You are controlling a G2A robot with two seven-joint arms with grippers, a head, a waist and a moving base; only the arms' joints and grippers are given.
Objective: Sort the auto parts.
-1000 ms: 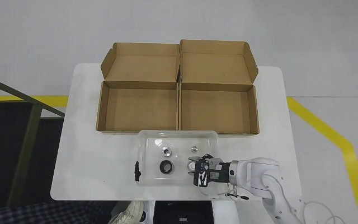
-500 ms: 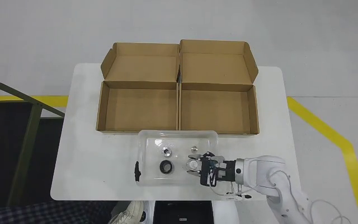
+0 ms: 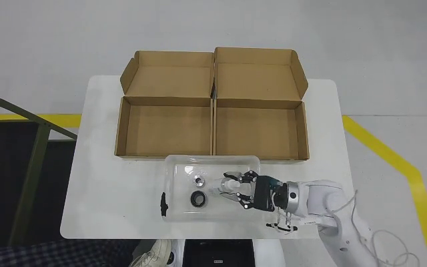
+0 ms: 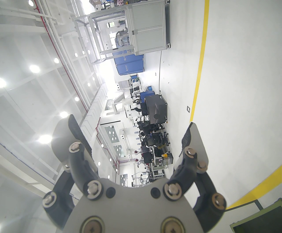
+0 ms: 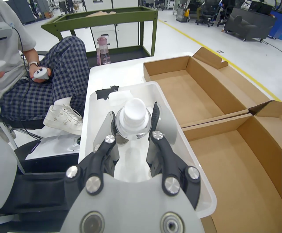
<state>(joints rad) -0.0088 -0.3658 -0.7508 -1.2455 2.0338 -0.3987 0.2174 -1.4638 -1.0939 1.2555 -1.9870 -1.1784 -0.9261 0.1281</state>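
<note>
A clear plastic tray [image 3: 177, 162] at the table's near edge holds a small silver part [image 3: 198, 180] and a black ring [image 3: 197, 198]. Over the tray's right half, my right gripper [image 3: 227, 186] is shut on a round white-and-silver part [image 5: 133, 120], which sits between the fingers above the tray [image 5: 169, 123] floor. Two open cardboard boxes, left [image 3: 163, 130] and right [image 3: 257, 132], lie side by side beyond the tray with nothing in them. My left gripper [image 4: 132, 136] is open, faces the room and holds nothing.
A piece of black tape [image 3: 163, 203] sits at the tray's left rim. Both box lids [image 3: 260, 73] stand folded back on the far side. A seated person holding a controller [image 5: 40, 74] is beside the table's left end, near a green cart [image 5: 103, 19].
My right gripper has turned and shifted a little toward the boxes over the tray, still holding the round part. The other tray parts have stayed put.
</note>
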